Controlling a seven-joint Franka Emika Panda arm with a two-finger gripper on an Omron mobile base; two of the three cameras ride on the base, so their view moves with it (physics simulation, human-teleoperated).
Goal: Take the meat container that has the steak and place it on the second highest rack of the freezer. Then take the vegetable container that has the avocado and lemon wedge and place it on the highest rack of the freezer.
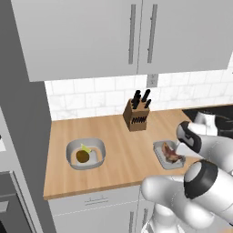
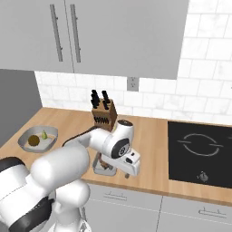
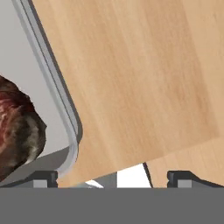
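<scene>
Steak lies in the meat container, whose rounded corner and rim pass just inside one of the gripper fingertips in the hand view, so the wall sits between the jaws, off-centre toward that tip. The jaws stand fully apart and grasp nothing yet. That container rests near the counter front edge, right of the knife block; the vegetable container with avocado and lemon wedge sits well apart toward the counter's left end.

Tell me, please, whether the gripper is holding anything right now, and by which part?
Nothing is held: the gripper is open, straddling the rim of the shallow grey meat container with the reddish-brown steak.
</scene>
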